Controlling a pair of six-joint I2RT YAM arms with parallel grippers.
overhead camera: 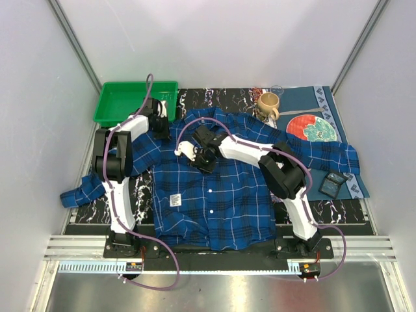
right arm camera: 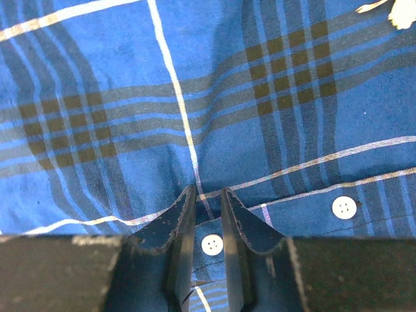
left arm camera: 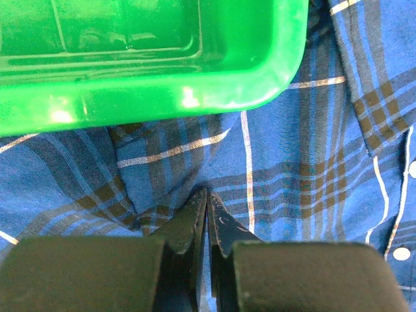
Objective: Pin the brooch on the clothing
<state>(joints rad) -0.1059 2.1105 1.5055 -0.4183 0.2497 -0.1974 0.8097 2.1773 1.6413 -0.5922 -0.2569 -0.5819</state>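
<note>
The blue plaid shirt (overhead camera: 221,195) lies spread flat on the table. My left gripper (overhead camera: 162,123) sits at the shirt's upper left by the green tray. In the left wrist view it (left arm camera: 207,194) is shut on a puckered fold of the shirt (left arm camera: 292,162). My right gripper (overhead camera: 205,161) rests on the shirt's chest. In the right wrist view it (right arm camera: 208,193) is narrowly open, and the jaws straddle the button strip with a white button (right arm camera: 212,244) between them. A small cream piece, probably the brooch (right arm camera: 400,13), lies on the shirt (right arm camera: 130,65) at the frame's top right corner, mostly cut off.
A green tray (overhead camera: 136,97) stands at the back left, its rim (left arm camera: 130,97) close to my left fingers. A tan mug (overhead camera: 268,105) and a red and green plate (overhead camera: 311,127) sit at the back right. A black item (overhead camera: 331,184) lies by the right sleeve.
</note>
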